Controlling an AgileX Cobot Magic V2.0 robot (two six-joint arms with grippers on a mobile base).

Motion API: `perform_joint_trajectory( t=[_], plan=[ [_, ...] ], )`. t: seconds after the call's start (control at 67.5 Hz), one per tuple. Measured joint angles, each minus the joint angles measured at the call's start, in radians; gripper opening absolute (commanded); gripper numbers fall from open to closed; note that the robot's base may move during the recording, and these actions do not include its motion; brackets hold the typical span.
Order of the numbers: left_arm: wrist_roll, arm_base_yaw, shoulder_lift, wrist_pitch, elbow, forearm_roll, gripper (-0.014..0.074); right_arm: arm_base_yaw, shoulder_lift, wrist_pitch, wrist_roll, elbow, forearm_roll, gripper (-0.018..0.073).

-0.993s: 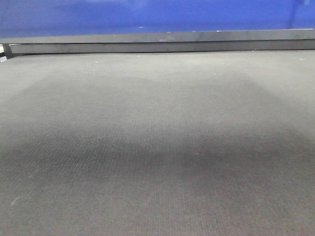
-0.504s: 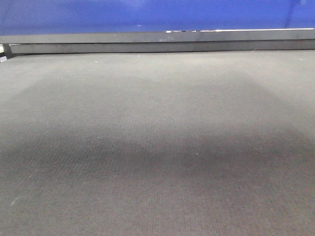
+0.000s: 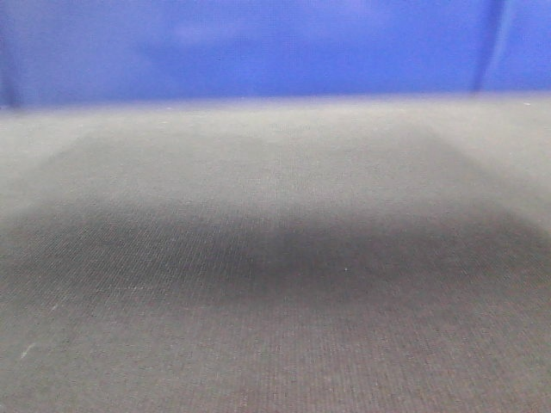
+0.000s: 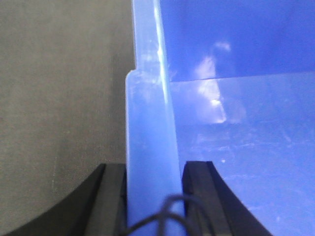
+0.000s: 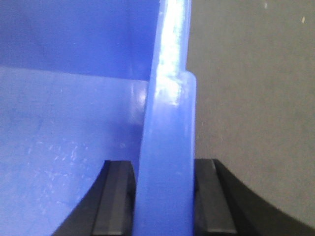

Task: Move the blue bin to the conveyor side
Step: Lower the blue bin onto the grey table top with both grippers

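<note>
Front view: the conveyor side (image 3: pixel 275 284) fills most of the frame, a dark woven belt with a soft shadow band across its middle. Half a second ago we saw a dark edge strip and a pale rail between the belt and the blue wall; both are now covered. The blue bin (image 3: pixel 258 47) takes a taller band across the top of the picture than before, and its lower edge meets the belt directly. It is blurred, where the earlier wall was sharp.

Orientation of the blue bin: in the front view one broad wall faces the camera and spans the full width, so we read its long axis as running left to right across the belt's far part. A faint vertical rib shows near its right end. Whether its base touches the belt we cannot tell.

Left wrist view: the left gripper (image 4: pixel 155 196) is clenched on the bin's thick pale-blue rim, one black finger (image 4: pixel 110 201) on the belt side, the other over the bin's glossy interior. A thin dark cable loops in front.

Right wrist view: the right gripper (image 5: pixel 165 196) is likewise clamped on the rim, a finger (image 5: pixel 115 196) inside the bin and the other on the outside, over the belt.
</note>
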Motion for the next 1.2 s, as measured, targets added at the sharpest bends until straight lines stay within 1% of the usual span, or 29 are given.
perform_joint_trajectory(
  t=[0.119,0.237,0.385,0.519,0.578,0.622,0.696,0.711,0.726,0.8,0.815,0.859,0.889,0.963,1.126,1.2],
  plan=[
    [0.002,0.009,0.088,-0.067,0.002,0.002,-0.0015,-0.027,0.082,-0.006,0.000,0.000,0.000,-0.0072],
    [0.007,0.026,0.158,-0.151,0.002,0.000,-0.0015,-0.047,0.165,-0.065,0.000,0.000,0.004,-0.0072],
    [0.007,0.044,0.233,-0.186,0.002,0.007,-0.0015,-0.057,0.256,-0.188,0.000,0.000,-0.001,-0.0072],
    [0.007,0.048,0.288,-0.194,0.002,0.019,-0.0009,-0.059,0.315,-0.221,0.000,0.000,-0.003,-0.0047],
    [0.007,0.048,0.302,-0.194,0.002,0.019,0.0035,-0.061,0.331,-0.221,0.000,0.000,-0.003,0.0022],
    [0.007,0.048,0.307,-0.194,0.003,0.019,0.0092,-0.062,0.337,-0.222,0.000,0.002,-0.003,0.0100],
    [0.007,0.048,0.309,-0.192,0.003,0.019,0.0240,-0.063,0.337,-0.222,0.000,0.002,-0.003,0.0272],
    [0.007,0.048,0.309,-0.192,0.003,0.019,0.0270,-0.063,0.337,-0.222,0.000,0.002,-0.003,0.0330],
    [0.007,0.048,0.309,-0.192,0.003,0.019,0.0302,-0.063,0.337,-0.224,0.000,0.002,0.001,0.0368],
    [0.007,0.046,0.309,-0.205,0.003,-0.006,0.0460,-0.057,0.337,-0.234,-0.002,0.002,0.018,0.0549],
    [0.007,0.043,0.309,-0.208,0.003,-0.011,0.0507,-0.057,0.337,-0.239,-0.002,0.002,0.026,0.0582],
    [0.007,0.038,0.309,-0.228,-0.001,-0.032,0.0596,-0.053,0.337,-0.251,-0.002,0.002,0.040,0.0568],
    [0.007,0.035,0.307,-0.249,-0.003,-0.039,0.0627,-0.048,0.337,-0.260,-0.002,0.002,0.045,0.0568],
    [0.008,0.026,0.296,-0.267,-0.009,-0.056,0.0587,-0.040,0.322,-0.293,-0.006,-0.002,0.059,0.0568],
    [0.010,0.025,0.252,-0.259,-0.009,-0.058,0.0584,-0.038,0.263,-0.303,-0.009,-0.004,0.063,0.0568],
    [0.010,0.025,0.216,-0.242,-0.009,-0.058,0.0581,-0.038,0.215,-0.303,-0.009,-0.004,0.063,0.0528]
  ],
)
